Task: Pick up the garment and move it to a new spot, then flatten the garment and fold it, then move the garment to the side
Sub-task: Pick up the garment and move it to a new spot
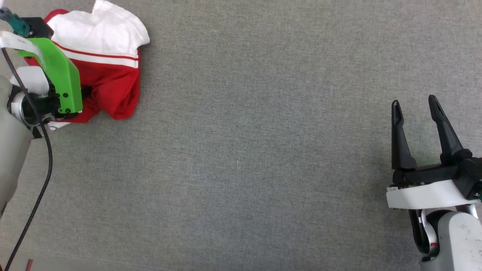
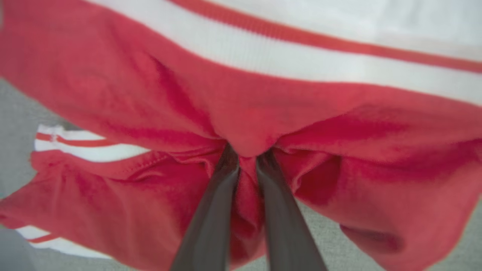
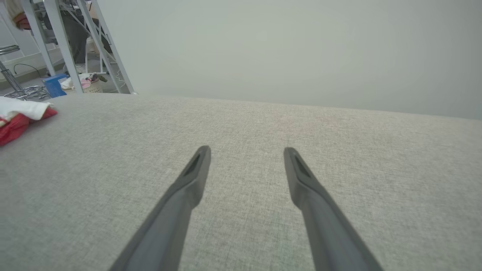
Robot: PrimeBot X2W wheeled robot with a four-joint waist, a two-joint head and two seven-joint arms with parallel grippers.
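**Item: garment** (image 1: 107, 73). Red jersey body, white sleeve, red-and-white striped trim. It lies crumpled in a heap at the far left of the grey worktop (image 1: 244, 158). The right wrist view shows it at the left edge (image 3: 15, 126).

**Item: left gripper** (image 2: 246, 154). The fingers are drawn together on a fold of red cloth near the middle of the heap, with fabric bunched between them. How many layers are caught cannot be told.

**Item: right gripper** (image 1: 414, 103). The fingers are spread with nothing between them. It hangs over bare worktop at the right, well apart from the garment.

**Step in hand (judged):** pick-up, the task's opening stage. Flattening, folding and setting aside are not yet done.

**Handling notes:**
- Raise the pinch straight up until the trailing cloth clears the surface, then carry it toward the open middle.
- Move slowly, since a small fold of soft jersey may slip.
- Set it down within reach of both arms.
- Keep the right gripper free to take a second edge for spreading.
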